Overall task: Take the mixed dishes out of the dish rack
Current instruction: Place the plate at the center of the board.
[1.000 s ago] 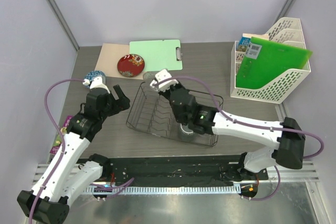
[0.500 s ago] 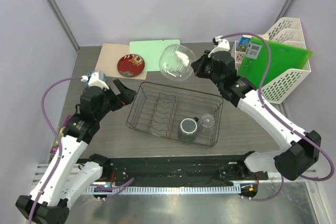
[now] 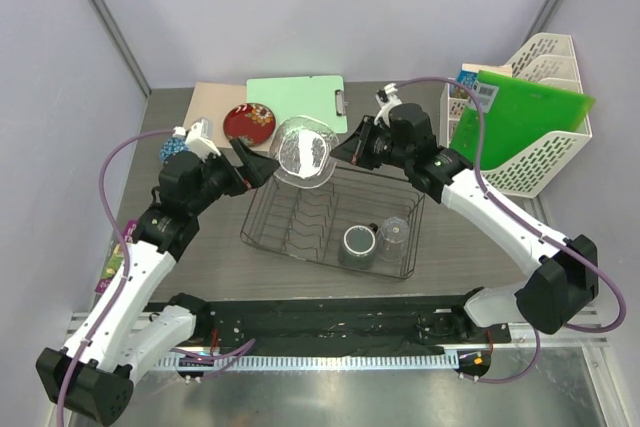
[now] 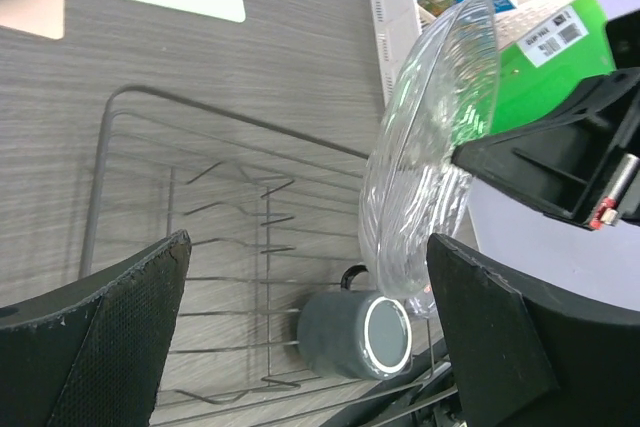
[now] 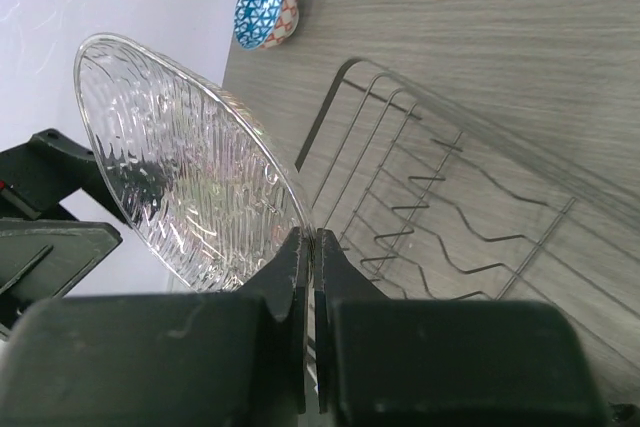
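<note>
Likely handover — right gripper (image 3: 347,150) pinches the glass bowl (image 3: 303,150) by its right edge over the rack (image 3: 310,219); left gripper (image 3: 262,164), wide open, must clamp next.

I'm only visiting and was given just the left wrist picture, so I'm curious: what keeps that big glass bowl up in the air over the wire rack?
Observer: The right gripper. The right wrist view shows its jaws shut on the rim of the large clear glass bowl.
Visitor: Besides the grey mug, is anything left in the dish rack?
Observer: Yes. The top view shows a clear glass cup right beside the mug.
Visitor: And is anything already out?
Observer: A small blue patterned bowl sits on the table, past the rack's far corner.
</note>
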